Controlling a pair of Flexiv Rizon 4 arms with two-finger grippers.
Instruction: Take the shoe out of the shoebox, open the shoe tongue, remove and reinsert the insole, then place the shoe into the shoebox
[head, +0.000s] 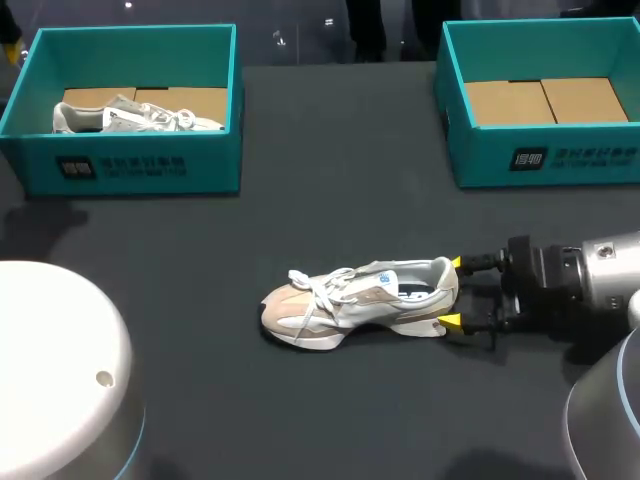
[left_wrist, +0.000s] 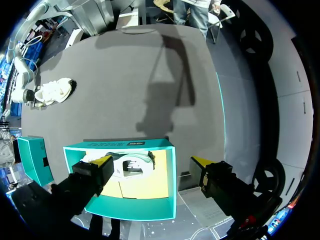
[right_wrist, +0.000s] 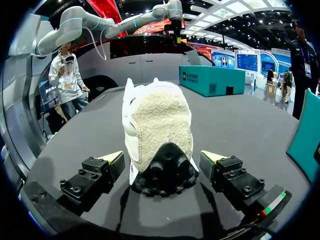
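Overhead, the shoe (head: 355, 305) stands on its sole mid-table, outside both boxes. Its long axis runs across the table, toe to the left and heel to the right. The right gripper (head: 455, 293) sits low at the heel with one yellow tip on each side; contact is hard to judge from here. The left box (head: 130, 165), far back, holds a second shoe (head: 130, 117). The right box (head: 540, 150) lies behind the right arm, well apart from the shoe.

Left wrist: the left gripper (left_wrist: 151, 161) is spread wide and holds nothing. It hangs above the left box, with the second shoe beneath it. The shoe on the table is far off, so this is the farther arm.

Right wrist: the heel is dead ahead between the fingers, and the shoe points straight away along the gripper's line. Dark table shows on both sides of the heel, so the fingers are probably not touching it: the gripper is unclosed and straddles the heel. Judgement: closing would pinch the heel across its width, and the right arm is placed for that.
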